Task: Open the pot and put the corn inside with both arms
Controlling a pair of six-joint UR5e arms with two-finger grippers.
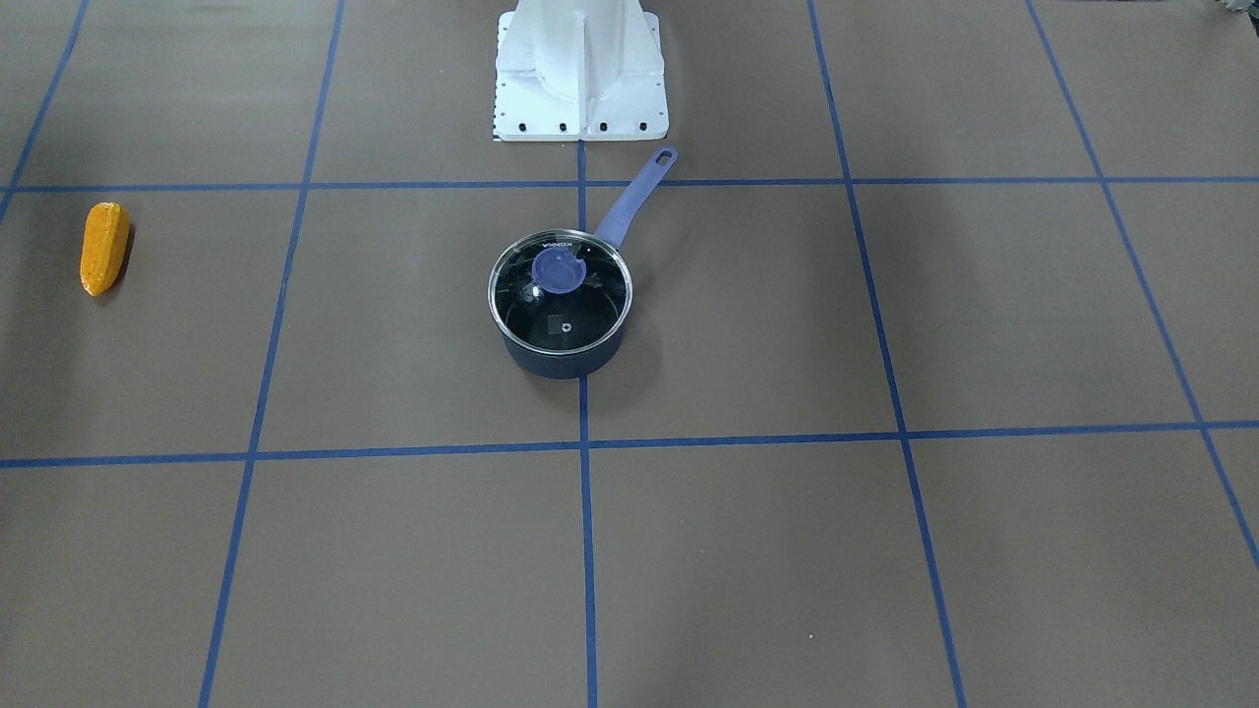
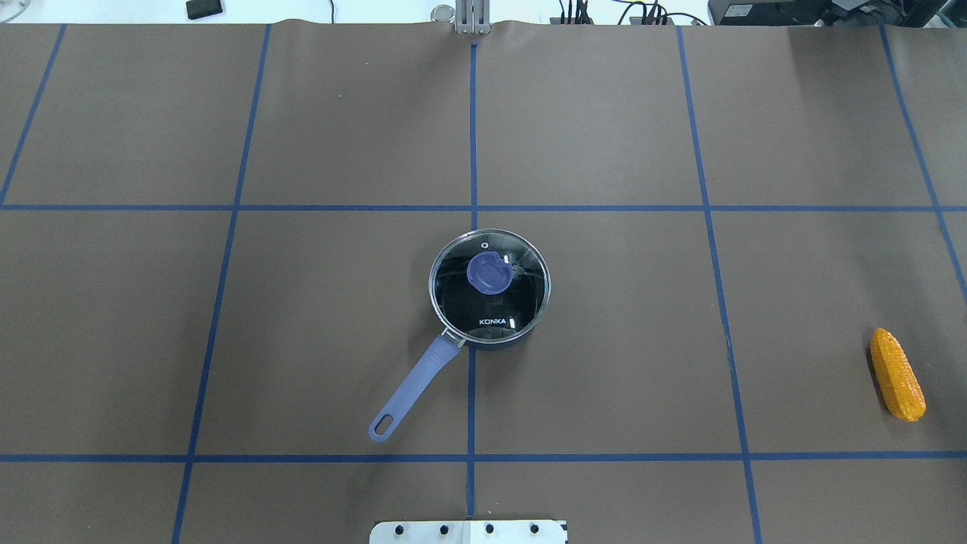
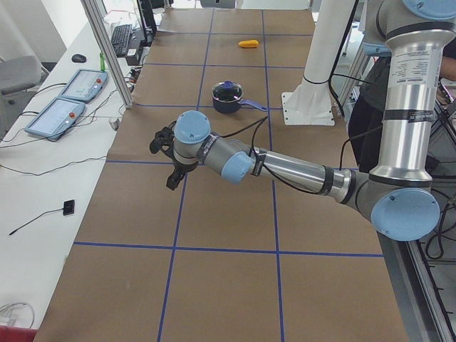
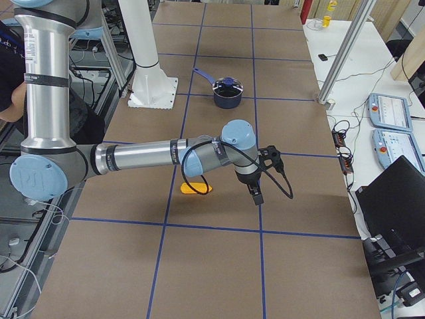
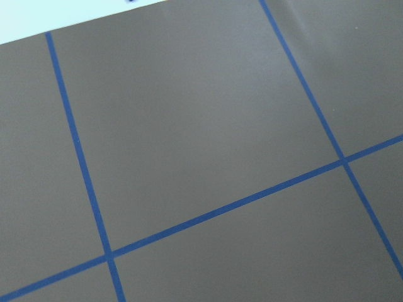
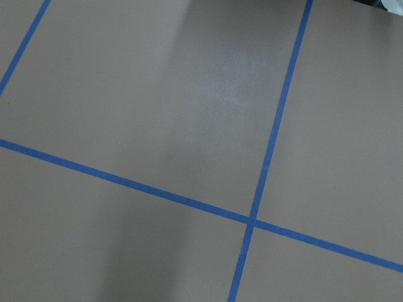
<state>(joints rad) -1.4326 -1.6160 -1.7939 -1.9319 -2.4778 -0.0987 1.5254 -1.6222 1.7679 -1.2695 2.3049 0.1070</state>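
A dark blue pot with a long purple handle stands at the table's middle. Its glass lid with a purple knob is on it. The pot also shows in the overhead view. The orange-yellow corn lies on its side far to the robot's right, also seen in the front view. My left gripper hovers over the table, to the left of the pot. My right gripper hovers near the corn. Both are open.
The white base mount stands just behind the pot's handle. Blue tape lines grid the brown table cover. Both wrist views show mostly the cover and tape. Control pendants lie on side benches.
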